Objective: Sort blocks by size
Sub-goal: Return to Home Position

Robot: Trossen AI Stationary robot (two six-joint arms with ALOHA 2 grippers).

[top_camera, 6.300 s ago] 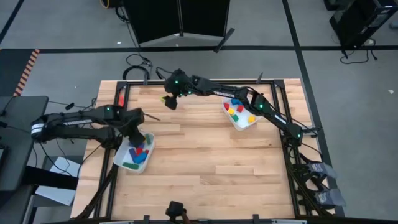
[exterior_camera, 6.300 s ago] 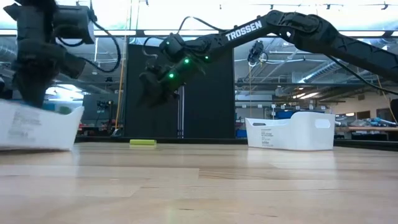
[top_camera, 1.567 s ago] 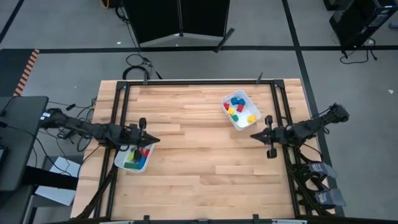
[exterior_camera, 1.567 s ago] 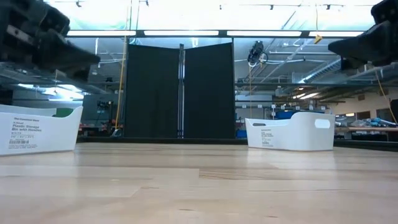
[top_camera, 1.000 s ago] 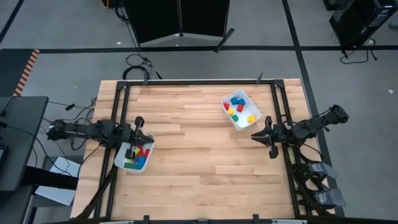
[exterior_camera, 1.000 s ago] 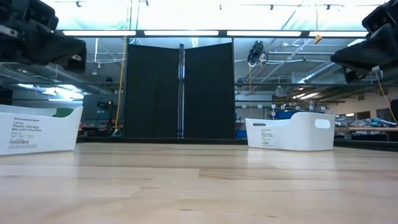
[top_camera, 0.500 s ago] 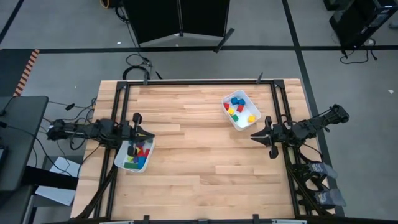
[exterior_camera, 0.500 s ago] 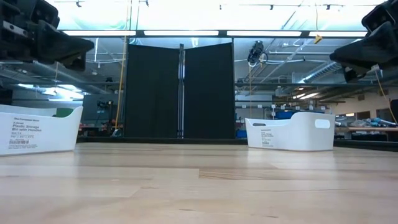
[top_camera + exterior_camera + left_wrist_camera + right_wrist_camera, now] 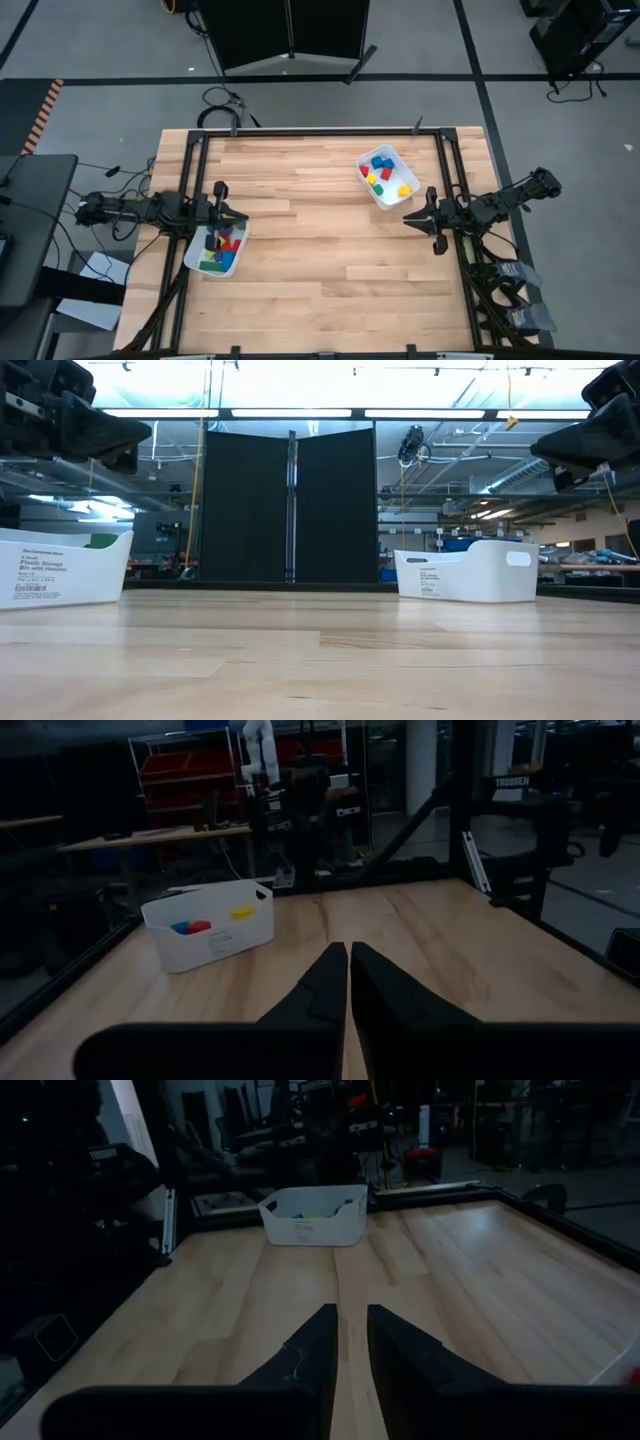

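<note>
From above, the blocks (image 9: 381, 172) lie in two white bins (image 9: 392, 204) on the table (image 9: 320, 250). From low down, both bins stand alone. The left hand (image 9: 347, 948) is pressed together. The right hand (image 9: 351, 1312) is slightly spread. Sorting looks done, so I think the arms are already parked.

Robotics lab on an industrial shop floor — grey concrete floor (image 9: 560, 130) marked with black tape lines (image 9: 120, 79), wooden table (image 9: 330, 270) in a black metal frame (image 9: 300, 131), black backdrop panels (image 9: 290, 505), ceiling strip lights (image 9: 290, 413). Behind it — red parts-bin shelving (image 9: 190, 765), a white robot arm (image 9: 258, 742), loose cables (image 9: 215, 98).
</note>
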